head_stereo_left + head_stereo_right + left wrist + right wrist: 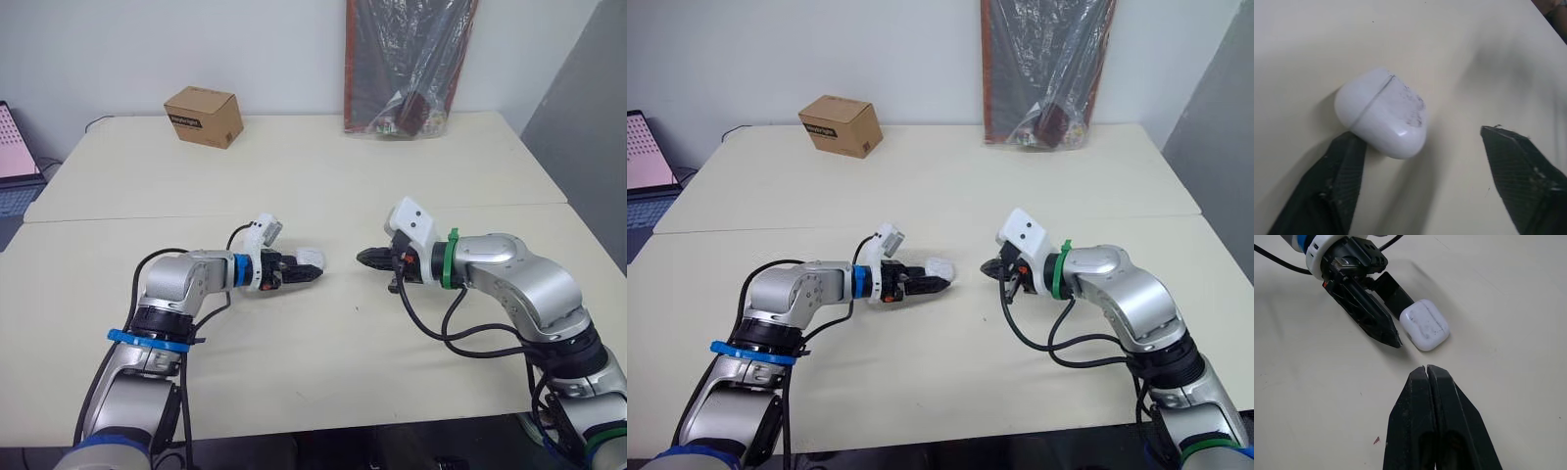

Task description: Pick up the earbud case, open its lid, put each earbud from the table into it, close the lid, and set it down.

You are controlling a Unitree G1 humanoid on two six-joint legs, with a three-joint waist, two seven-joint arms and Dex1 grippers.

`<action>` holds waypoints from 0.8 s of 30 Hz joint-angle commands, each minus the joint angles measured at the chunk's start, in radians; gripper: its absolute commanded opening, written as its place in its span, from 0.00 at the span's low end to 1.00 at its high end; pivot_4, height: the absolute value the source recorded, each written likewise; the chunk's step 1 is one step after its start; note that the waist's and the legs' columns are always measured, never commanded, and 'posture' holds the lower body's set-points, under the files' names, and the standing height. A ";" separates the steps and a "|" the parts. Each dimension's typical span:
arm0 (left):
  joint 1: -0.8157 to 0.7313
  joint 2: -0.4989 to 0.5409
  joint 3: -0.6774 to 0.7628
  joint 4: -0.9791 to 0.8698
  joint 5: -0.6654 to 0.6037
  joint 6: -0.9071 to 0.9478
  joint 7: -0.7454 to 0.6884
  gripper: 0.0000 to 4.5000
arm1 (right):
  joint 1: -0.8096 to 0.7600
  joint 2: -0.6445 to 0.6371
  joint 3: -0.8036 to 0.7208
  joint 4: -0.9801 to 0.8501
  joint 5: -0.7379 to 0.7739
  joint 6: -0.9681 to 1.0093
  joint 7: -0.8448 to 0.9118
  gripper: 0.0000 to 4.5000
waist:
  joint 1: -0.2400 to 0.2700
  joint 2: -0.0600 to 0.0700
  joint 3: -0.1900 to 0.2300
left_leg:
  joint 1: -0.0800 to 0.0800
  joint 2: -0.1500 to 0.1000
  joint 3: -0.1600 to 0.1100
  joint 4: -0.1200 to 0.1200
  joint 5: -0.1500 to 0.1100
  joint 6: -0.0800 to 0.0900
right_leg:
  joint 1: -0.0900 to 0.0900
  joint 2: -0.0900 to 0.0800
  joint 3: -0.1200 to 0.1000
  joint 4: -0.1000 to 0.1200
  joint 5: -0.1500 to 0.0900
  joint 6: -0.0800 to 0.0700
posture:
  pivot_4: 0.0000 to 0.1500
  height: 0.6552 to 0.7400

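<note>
The white earbud case [310,257] lies on the cream table [323,176] with its lid closed, a dark scuff on one face [1410,103]. My left gripper [1420,134] is open and low over the table, its fingers on either side of the case. One finger [1342,166] touches the case's side; the other [1518,166] stands well apart from it. My right gripper [1426,368] is shut with nothing in it and points at the case from the right, a short gap away.
A small cardboard box [204,116] sits at the far left of the table. A dark item in clear plastic [409,64] leans on the wall at the far right. A laptop [12,147] stands off the left edge. A seam [294,213] crosses the tabletop.
</note>
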 commanded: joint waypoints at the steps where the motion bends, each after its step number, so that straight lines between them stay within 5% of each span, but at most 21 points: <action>1: 0.053 0.085 0.014 -0.043 0.060 -0.013 0.027 1.00 | 0.006 -0.004 -0.010 -0.037 0.005 -0.011 -0.002 0.00 | -0.009 0.000 0.000 | 0.000 0.000 0.000 0.000 0.000 0.000 | 0.000 0.000 0.000 0.000 0.000 0.000 | 1.00 1.00; 11: 0.275 0.213 0.164 -0.257 0.041 -0.129 0.049 1.00 | 0.123 0.005 -0.070 -0.159 0.050 0.017 -0.040 0.00 | -0.022 0.000 0.000 | 0.001 0.001 0.001 -0.001 0.000 0.000 | 0.000 0.000 0.002 0.000 0.000 0.000 | 1.00 1.00; 24: 0.675 0.093 0.440 -0.547 0.009 -0.317 0.200 1.00 | 0.468 0.083 -0.174 -0.393 0.068 -0.094 -0.221 0.00 | 0.002 0.000 0.000 | -0.001 0.001 0.002 -0.001 0.000 0.000 | -0.001 -0.002 0.002 -0.002 0.000 0.000 | 1.00 1.00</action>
